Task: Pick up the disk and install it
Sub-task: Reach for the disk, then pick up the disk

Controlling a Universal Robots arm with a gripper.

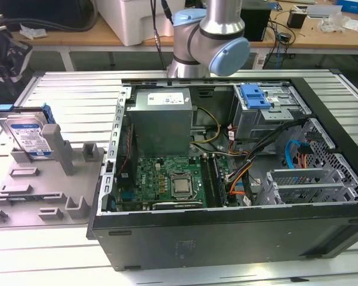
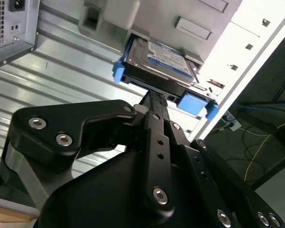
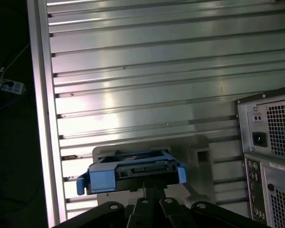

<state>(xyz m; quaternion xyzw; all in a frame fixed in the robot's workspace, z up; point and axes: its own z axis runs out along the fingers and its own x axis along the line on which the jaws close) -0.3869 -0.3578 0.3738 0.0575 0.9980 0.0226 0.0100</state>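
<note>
The pincer (image 2: 154, 96) hangs empty with its jaws pressed together, pointing at the disk (image 2: 154, 59) but apart from it. The disk leans tilted in a grey holder (image 1: 59, 152) on the ribbed tabletop (image 1: 65, 89), beside the open computer case (image 1: 227, 232).

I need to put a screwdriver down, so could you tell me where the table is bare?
The table is bare beyond the grey fixture and nearer the camera than the computer case; inside the case is crowded.
</note>
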